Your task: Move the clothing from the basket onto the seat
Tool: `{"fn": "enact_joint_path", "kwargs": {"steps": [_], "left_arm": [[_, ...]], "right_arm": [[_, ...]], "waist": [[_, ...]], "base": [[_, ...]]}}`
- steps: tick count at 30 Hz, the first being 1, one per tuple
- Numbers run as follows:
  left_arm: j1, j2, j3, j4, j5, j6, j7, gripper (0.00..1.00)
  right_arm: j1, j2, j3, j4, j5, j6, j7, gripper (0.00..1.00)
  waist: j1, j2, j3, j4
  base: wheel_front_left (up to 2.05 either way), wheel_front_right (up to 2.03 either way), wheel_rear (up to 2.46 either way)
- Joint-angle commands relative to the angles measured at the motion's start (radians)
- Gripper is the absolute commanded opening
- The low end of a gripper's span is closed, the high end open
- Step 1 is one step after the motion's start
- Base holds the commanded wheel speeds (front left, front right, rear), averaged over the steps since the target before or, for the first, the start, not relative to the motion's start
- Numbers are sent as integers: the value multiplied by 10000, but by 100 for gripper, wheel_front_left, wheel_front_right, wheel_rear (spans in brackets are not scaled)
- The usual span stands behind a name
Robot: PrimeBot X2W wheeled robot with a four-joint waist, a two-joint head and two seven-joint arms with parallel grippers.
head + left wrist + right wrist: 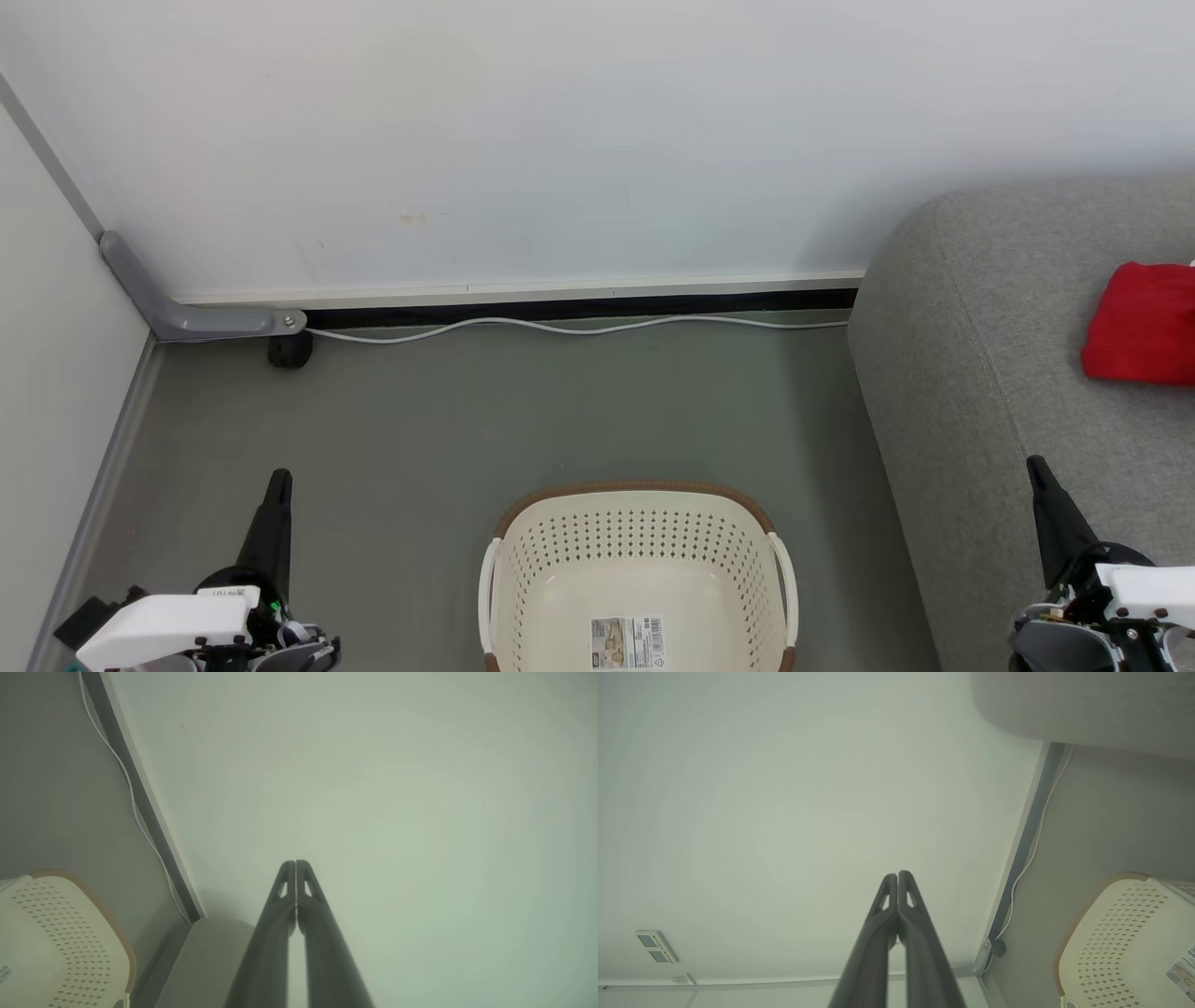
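While pincers (295, 862) (898, 872) sit closed, perforated basket (635, 541), red clothing (1144, 322) on woven seat (980, 373)

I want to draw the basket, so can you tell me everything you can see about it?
The basket is cream plastic, a rounded rectangle with rows of little holes in its sides, a brown rim and a white handle on each side. It stands upright on the grey floor, just left of the sofa and apart from it. Its inside looks empty but for a paper barcode label on its base. Its near end is cut off by the picture.
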Motion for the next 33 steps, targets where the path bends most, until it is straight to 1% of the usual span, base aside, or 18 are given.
{"fn": "enact_joint_path", "kwargs": {"steps": [1, 33], "left_arm": [[-572, 112, 334, -273, -37, -84, 64, 0], [-571, 112, 333, -274, -38, -84, 63, 0]], "right_arm": [[-280, -105, 161, -312, 106, 44, 84, 0], [-280, -104, 167, -312, 111, 44, 80, 0]], "waist": [[0, 0, 0, 0], [0, 0, 0, 0]], "base": [[0, 0, 0], [0, 0, 0]]}}
